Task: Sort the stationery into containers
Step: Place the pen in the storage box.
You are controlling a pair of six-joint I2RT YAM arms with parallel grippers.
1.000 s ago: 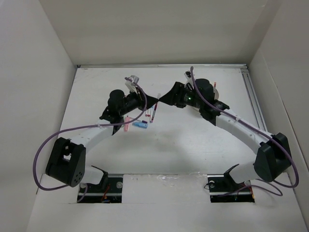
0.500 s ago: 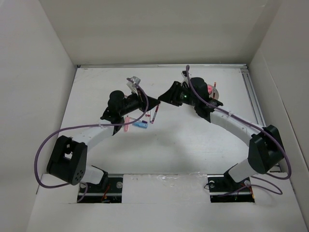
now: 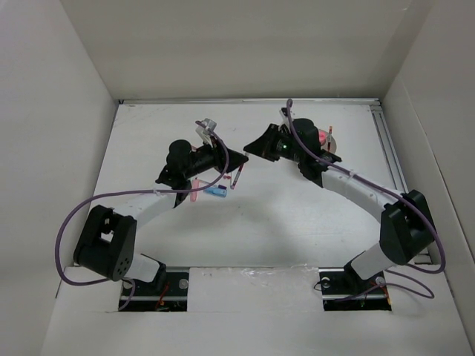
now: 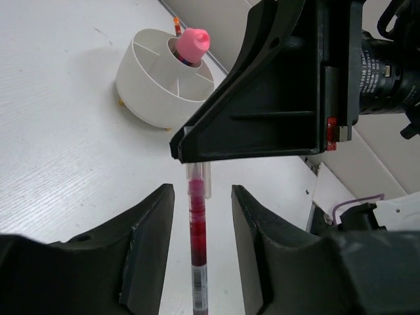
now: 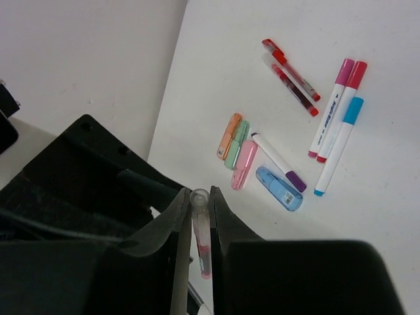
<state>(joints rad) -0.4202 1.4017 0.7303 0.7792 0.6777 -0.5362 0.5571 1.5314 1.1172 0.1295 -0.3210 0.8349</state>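
Red ink fills the clear barrel of a slim pen [image 4: 197, 243] that hangs in the air between the two claws, above the white table [image 4: 59, 151]. The right claw [image 5: 199, 199] is pinched onto the pen's blunt clear end, with both black fingers pressed against the barrel. The left claw [image 4: 201, 197] stands part-way open around the same pen. A strip of table shows on each side of the barrel, so neither of its fingers touches it. From above, the two claws meet tip to tip.

Beyond the left claw's tips and a little to their left stands the round white tub [image 4: 147, 85]. Thin dividers split it into wedges, and a pink-capped piece [image 4: 195, 41] stands upright in one of them. From above, the tub sits just behind the right claw's wrist, partly hidden by that arm.

The rest of the stationery lies flat on the table below the right claw, ahead and to the right of its tips in its own camera. Near the tips is a blue piece [image 5: 279, 188]. It touches a white marker with a purple cap [image 5: 279, 162]. Just left of these, orange [image 5: 228, 136], green [image 5: 237, 143] and pink [image 5: 244, 164] pieces lie side by side. Farther out are two red pens [image 5: 292, 77] lying close together, and three white markers [image 5: 336, 111] with pink, red and blue caps.
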